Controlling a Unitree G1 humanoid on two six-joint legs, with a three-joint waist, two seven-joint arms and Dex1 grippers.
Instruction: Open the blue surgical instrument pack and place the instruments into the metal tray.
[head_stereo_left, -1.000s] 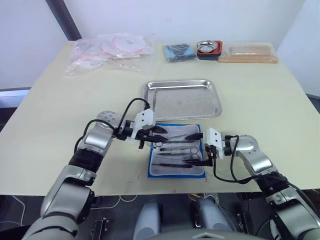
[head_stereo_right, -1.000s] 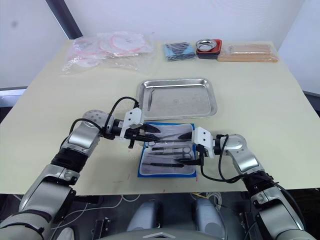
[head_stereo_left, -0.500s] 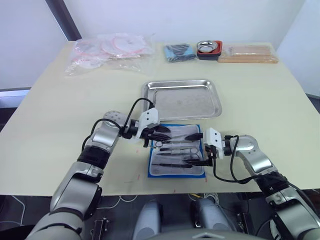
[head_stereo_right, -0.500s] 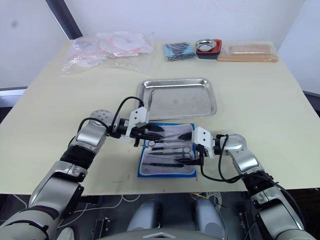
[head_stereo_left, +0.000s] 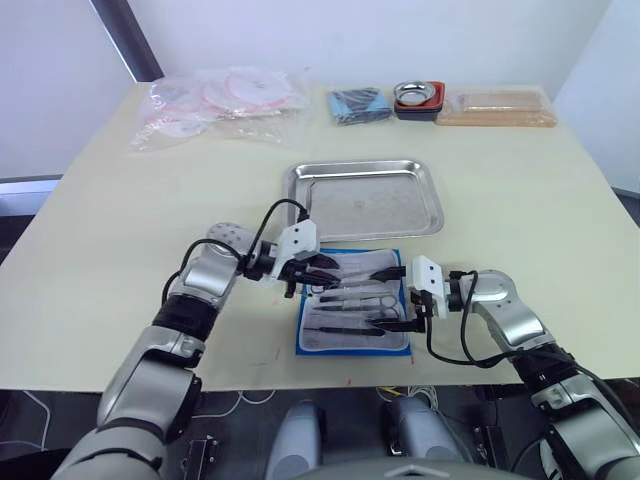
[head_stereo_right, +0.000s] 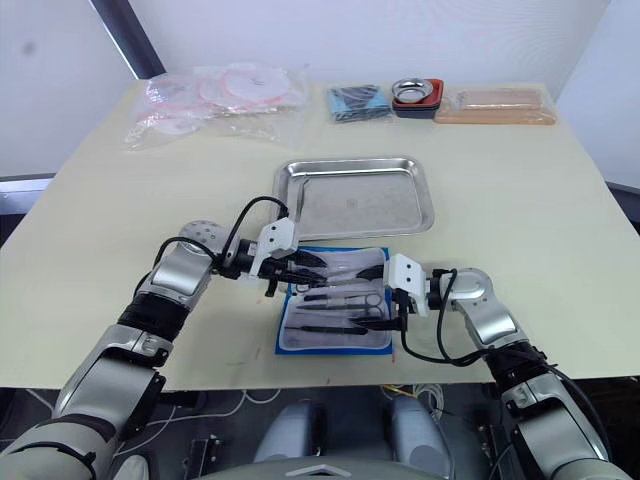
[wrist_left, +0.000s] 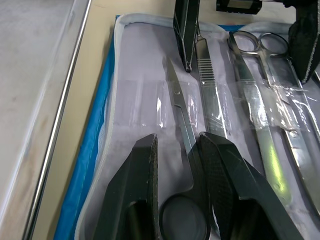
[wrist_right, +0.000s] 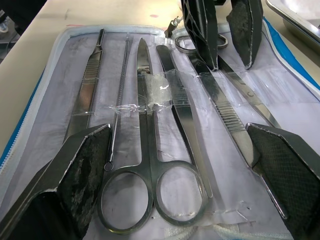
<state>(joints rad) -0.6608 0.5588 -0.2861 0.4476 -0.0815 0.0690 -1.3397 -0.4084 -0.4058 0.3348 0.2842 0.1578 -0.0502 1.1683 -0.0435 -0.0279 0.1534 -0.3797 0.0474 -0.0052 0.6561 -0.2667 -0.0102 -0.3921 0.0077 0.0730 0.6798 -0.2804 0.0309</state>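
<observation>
Lying open near the table's (head_stereo_left: 90, 230) near edge, the blue surgical instrument pack (head_stereo_left: 353, 312) shows you its whitish lining, rimmed in bright blue. The instruments (wrist_right: 150, 145) sit under clear plastic pockets, side by side, long axes running left to right: ringed scissors, slim serrated forceps, a thin probe, all smooth steel.

Your left gripper (head_stereo_left: 318, 268) is at the pack's far left corner, its textured black fingers (wrist_left: 135, 200) narrowly parted around the shank of a pair of scissors (wrist_left: 182, 165); whether they touch it you cannot tell. Your right gripper (wrist_right: 185, 165) sits at the pack's right edge, fingers spread wide across several handles, holding nothing.

Just beyond the pack lies the metal tray (head_stereo_left: 365, 197), shiny, round-cornered, raised rim, one thin instrument inside at its left end. Open tabletop stretches to both sides of it. Along the far edge lie plastic bags (head_stereo_left: 220, 100), a dark blue bundle (head_stereo_left: 358, 104), a small metal bowl (head_stereo_left: 418, 97) and a flat tan pack (head_stereo_left: 497, 106).
</observation>
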